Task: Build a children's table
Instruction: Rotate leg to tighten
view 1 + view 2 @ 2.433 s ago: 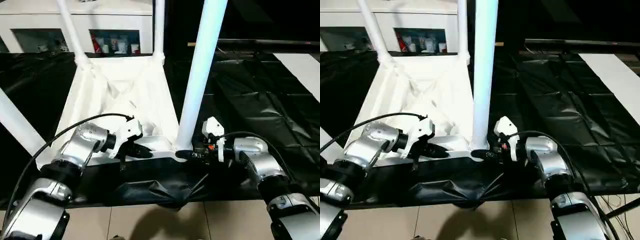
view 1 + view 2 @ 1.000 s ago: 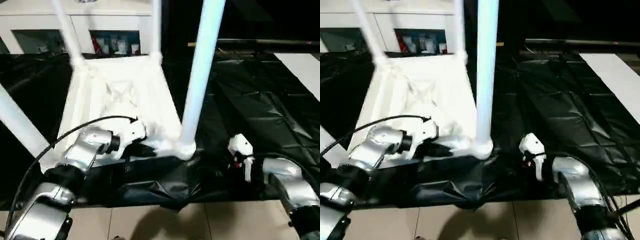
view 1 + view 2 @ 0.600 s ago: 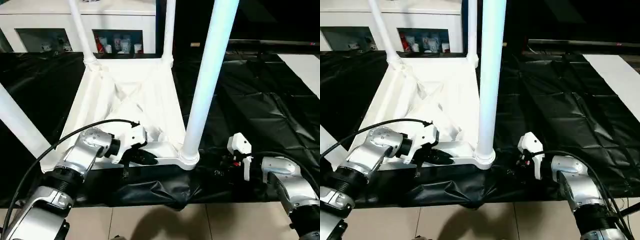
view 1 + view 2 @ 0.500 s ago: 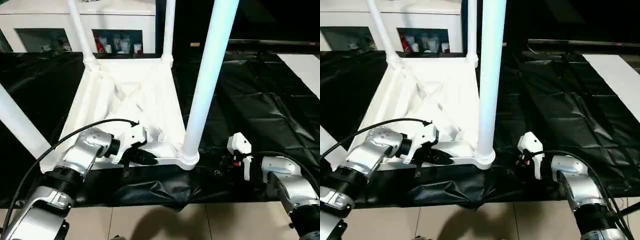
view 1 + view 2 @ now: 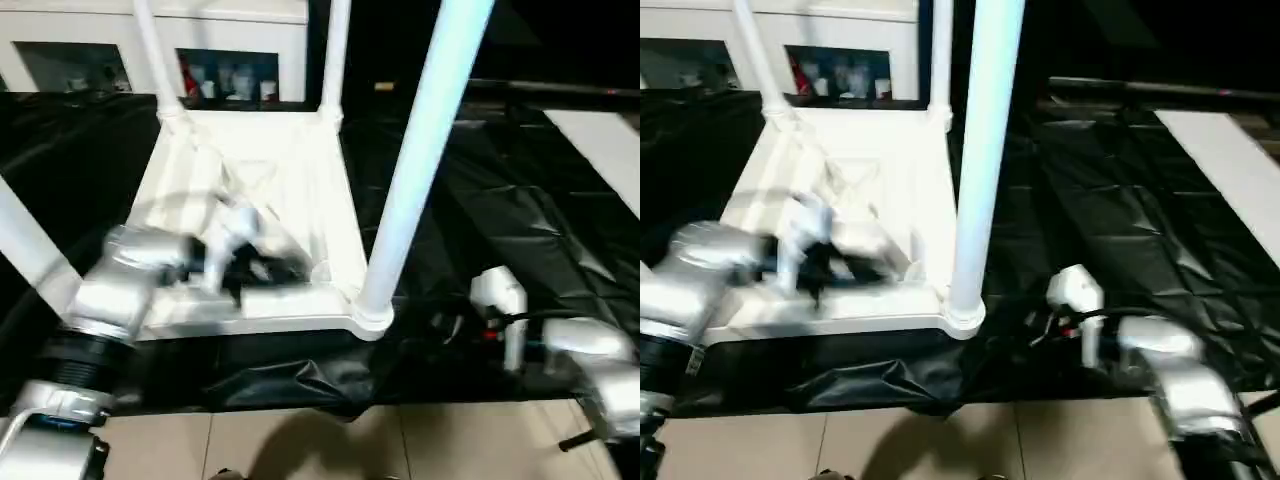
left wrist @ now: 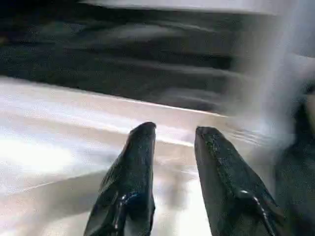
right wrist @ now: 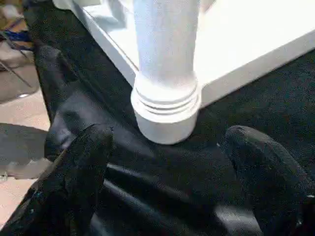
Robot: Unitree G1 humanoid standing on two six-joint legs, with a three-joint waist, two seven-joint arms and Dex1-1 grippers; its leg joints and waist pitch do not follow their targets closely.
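Observation:
The children's table lies upside down on the black sheet, its ribbed white tabletop (image 5: 290, 180) facing up. Its legs stand in the corner sockets: two far ones (image 5: 150, 55) (image 5: 335, 55), a near left one (image 5: 30, 250) and a near right one (image 5: 420, 160). My left gripper (image 5: 272, 268) hovers over the tabletop's underside just inside the near rim; its fingers (image 6: 140, 147) stand apart with nothing between them. My right gripper (image 7: 170, 133) is open wide, just short of the near right leg's ringed socket (image 7: 166, 113) and not touching it.
A black sheet (image 5: 520, 200) covers the work surface and hangs crumpled over its front edge (image 5: 300, 380). Tiled floor (image 5: 300, 440) lies below. A white glass-door cabinet (image 5: 230, 20) stands behind the table. A pale strip (image 5: 600, 140) runs along the far right.
My left gripper has come off the tabletop's near rim, moved up over the underside, and its fingers have parted. The right gripper has opened wider and drawn back from the near right socket. The camera shifted slightly.

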